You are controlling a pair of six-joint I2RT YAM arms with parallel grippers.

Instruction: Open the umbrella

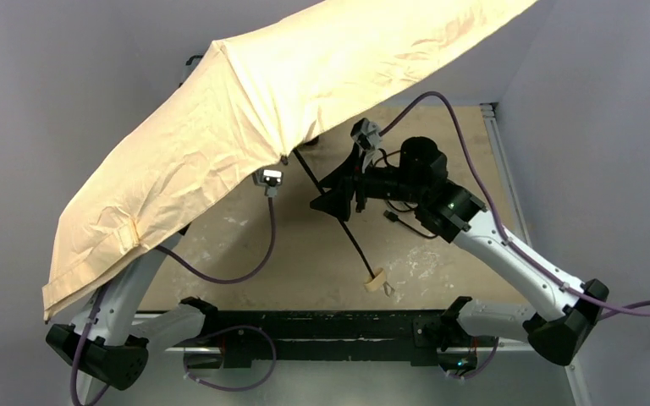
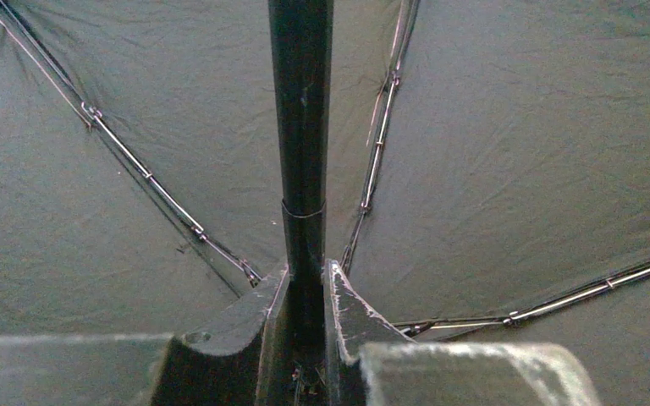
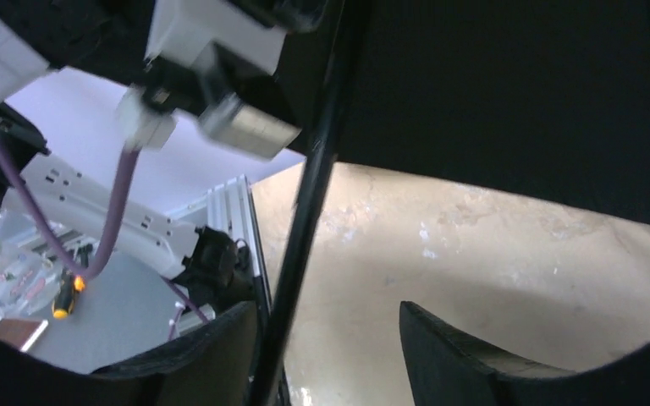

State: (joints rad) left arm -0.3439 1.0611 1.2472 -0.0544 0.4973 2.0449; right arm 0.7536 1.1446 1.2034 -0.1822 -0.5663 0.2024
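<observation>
The umbrella (image 1: 245, 110) is spread open, its beige canopy tilted over the left half of the table. Its thin black shaft (image 1: 338, 216) slants down to the cream handle (image 1: 376, 281) with a strap, well above the table. My left gripper is hidden under the canopy in the top view. In the left wrist view it (image 2: 306, 271) is shut on the shaft (image 2: 301, 127), with the black lining (image 2: 516, 169) and metal ribs (image 2: 148, 178) beyond. My right gripper (image 1: 332, 199) is open. In the right wrist view the shaft (image 3: 313, 194) passes between its fingers (image 3: 328, 309), close to the left finger (image 3: 220, 338).
The tan table (image 1: 440, 254) lies below, with a metal rail (image 1: 499, 161) along its right edge. The left wrist's camera block (image 3: 220, 93) and purple cable (image 3: 118, 203) hang near the shaft. A black bar (image 1: 322, 326) runs between the arm bases.
</observation>
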